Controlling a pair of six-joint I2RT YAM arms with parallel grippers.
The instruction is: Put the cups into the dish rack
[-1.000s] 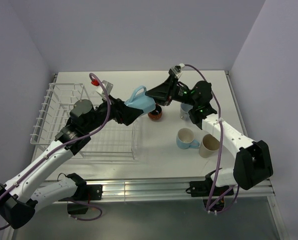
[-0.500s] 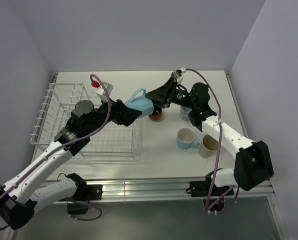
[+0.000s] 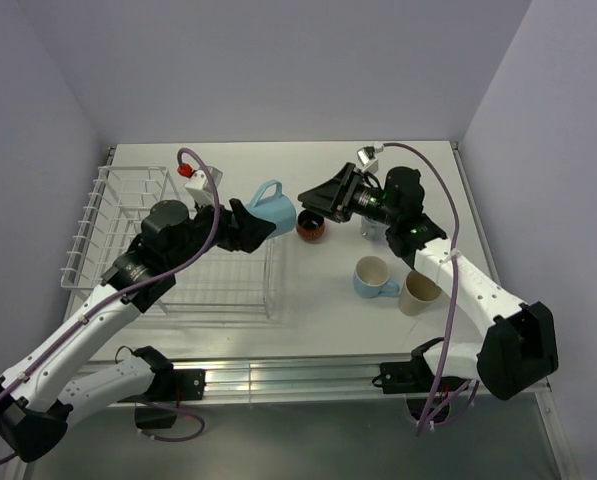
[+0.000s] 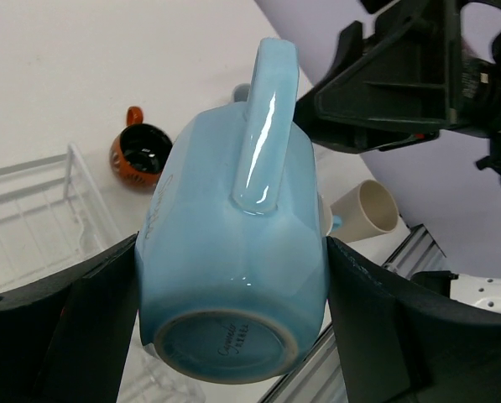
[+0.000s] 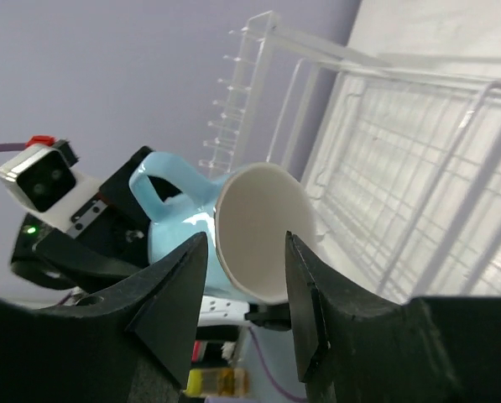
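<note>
- Blue mug (image 3: 275,208) is held in the air, tipped on its side with the handle up, just off the right end of the dish rack (image 3: 133,168).
- It is clamped across its body by the widely spread fingers (image 4: 91,319) of the left gripper (image 3: 261,220).
- The right gripper (image 3: 315,196), close against the mug's mouth a second ago, has been drawn back. Its fingers are parted and nothing is touched.
- The handover is judged complete, and only the carry into the rack remains for this mug.
- Not yet loaded: the red-orange mug (image 3: 311,227), a second blue mug (image 3: 375,277) and the cream mug (image 3: 418,290) are seen on the table (image 3: 228,160).
</note>
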